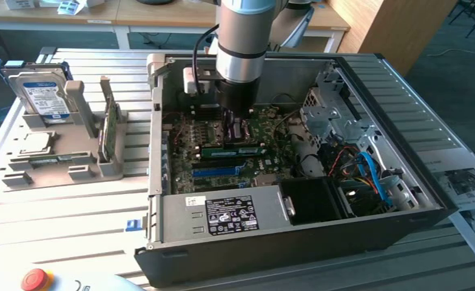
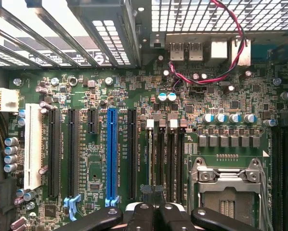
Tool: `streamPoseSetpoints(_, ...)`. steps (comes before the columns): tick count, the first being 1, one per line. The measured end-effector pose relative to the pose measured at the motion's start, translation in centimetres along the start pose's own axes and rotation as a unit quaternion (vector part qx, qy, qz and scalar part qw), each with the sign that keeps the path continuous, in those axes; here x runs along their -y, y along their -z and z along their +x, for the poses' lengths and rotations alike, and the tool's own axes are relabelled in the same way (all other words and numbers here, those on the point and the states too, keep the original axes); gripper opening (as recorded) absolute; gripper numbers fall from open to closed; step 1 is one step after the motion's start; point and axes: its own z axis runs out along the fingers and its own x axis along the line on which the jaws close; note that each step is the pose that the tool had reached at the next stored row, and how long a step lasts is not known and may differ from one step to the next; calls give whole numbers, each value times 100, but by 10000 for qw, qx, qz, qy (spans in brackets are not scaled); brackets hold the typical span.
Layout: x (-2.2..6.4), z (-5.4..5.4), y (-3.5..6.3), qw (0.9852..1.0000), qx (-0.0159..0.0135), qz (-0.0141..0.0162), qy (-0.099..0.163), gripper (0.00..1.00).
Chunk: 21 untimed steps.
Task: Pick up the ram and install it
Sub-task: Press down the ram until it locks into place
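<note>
While the single arm reaches down into the open computer case (image 1: 302,254), I count one gripper (image 1: 235,126), one silver power supply (image 1: 221,215) against the case's near wall, and, outside the case on the exterior view's left, one grey holder (image 1: 67,173) carrying one blue-labelled hard drive (image 1: 41,94) and two green boards (image 1: 108,130) standing on edge. On the motherboard (image 2: 230,101) inside the case there are four memory slots (image 2: 170,159) side by side, one blue expansion slot (image 2: 111,154), one white slot (image 2: 32,144) and one CPU socket (image 2: 226,185). Room is tight: the case's walls ring the board, a metal drive cage (image 1: 330,115) and blue cables (image 1: 367,173) crowd the side on the exterior view's right, and only the case's open top is free. The ram (image 2: 150,159) stands edge-on in the memory slot farthest from the CPU socket, running straight under the gripper (image 2: 153,211), whose fingers are drawn together directly above it. From outside, the ram (image 1: 239,147) shows green just beneath the fingertips; whether they touch it I cannot tell.
</note>
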Motion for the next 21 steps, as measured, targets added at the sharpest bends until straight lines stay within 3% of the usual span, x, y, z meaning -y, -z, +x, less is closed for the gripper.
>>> streamPoseSetpoints(21, 0, -2, -22, 10000, 1, 0, 0, 10)
